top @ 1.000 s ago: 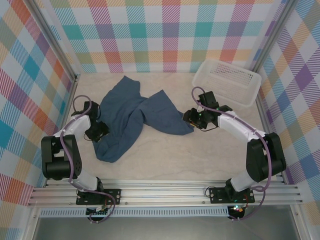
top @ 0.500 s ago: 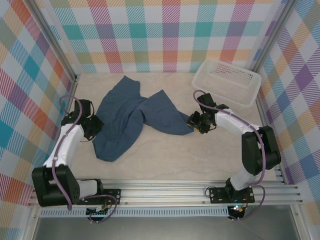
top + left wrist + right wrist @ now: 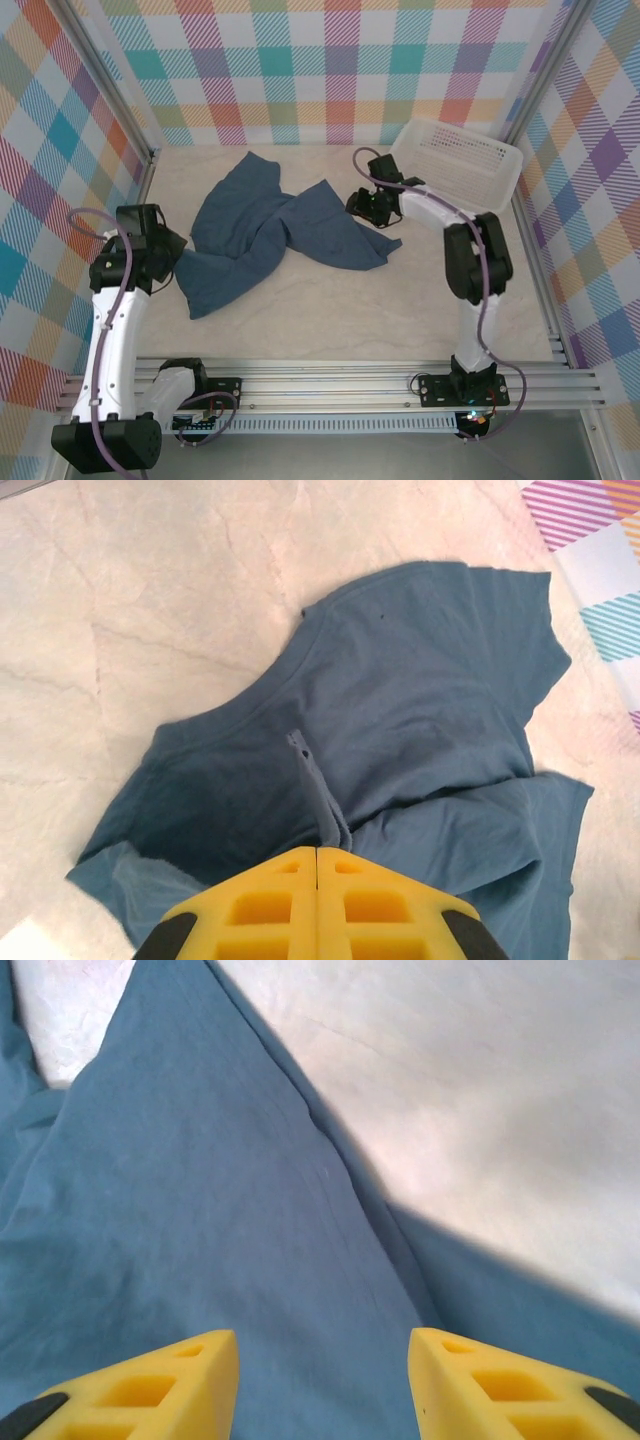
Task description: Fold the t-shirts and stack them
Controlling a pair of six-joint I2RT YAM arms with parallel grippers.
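Fabric of the slate-blue t-shirt (image 3: 270,235) lies crumpled and unfolded at mid-table, slightly left of centre, its near end trailing toward the left arm. The left gripper (image 3: 318,852) has its 2 yellow fingers pressed together on a pinched ridge of that cloth. The right gripper (image 3: 322,1345) hovers over the shirt's far right part with its jaws apart, nothing between them. The table (image 3: 330,310) is pale and marbled, a white perforated basket (image 3: 460,155) sits in its far right corner, and plaid panels (image 3: 320,70) wall the cell. Compared with 1 second earlier, the left jaws have closed and pulled leftward, and the right gripper has moved from the shirt's right tip back and to the left.
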